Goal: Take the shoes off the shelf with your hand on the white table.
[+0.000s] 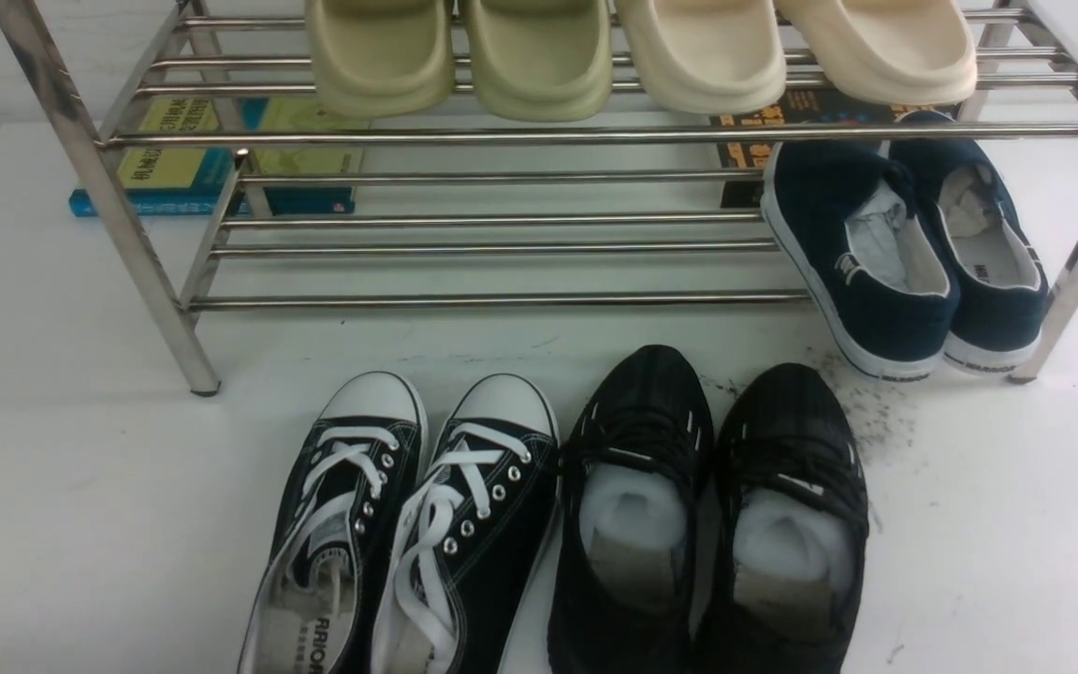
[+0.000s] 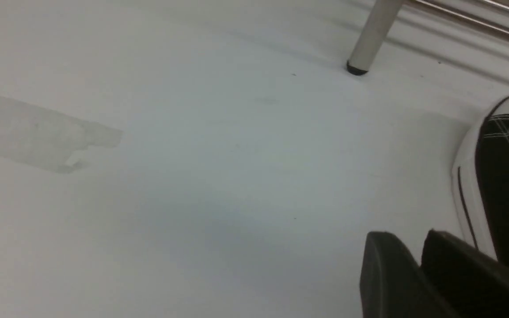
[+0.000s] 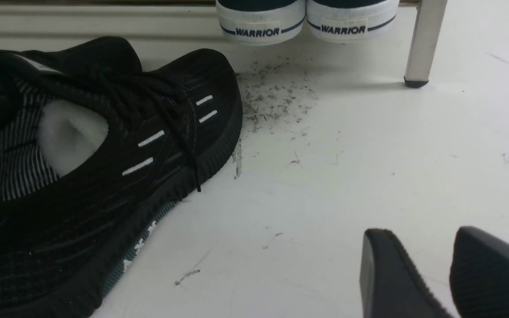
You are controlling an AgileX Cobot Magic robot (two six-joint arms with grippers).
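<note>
The shoes, two black canvas sneakers with white laces (image 1: 342,524) (image 1: 478,515), stand side by side on the white table (image 1: 80,468) in front of the chrome shelf (image 1: 502,136), toes toward it. In the left wrist view, my left gripper (image 2: 407,236) is slightly open and empty, low over the table just beside one sneaker's white toe cap (image 2: 506,176); a shelf leg (image 2: 374,35) is beyond. My right gripper (image 3: 413,232) is slightly open and empty over bare table. Neither gripper shows in the front view.
Black mesh running shoes (image 1: 707,515) stand right of the sneakers and fill one side of the right wrist view (image 3: 104,154). Navy slip-ons (image 1: 904,253) sit on the lower tier, beige slippers (image 1: 633,56) on the top tier. Books (image 1: 183,159) lie behind. Dark specks (image 3: 272,101) mark the table.
</note>
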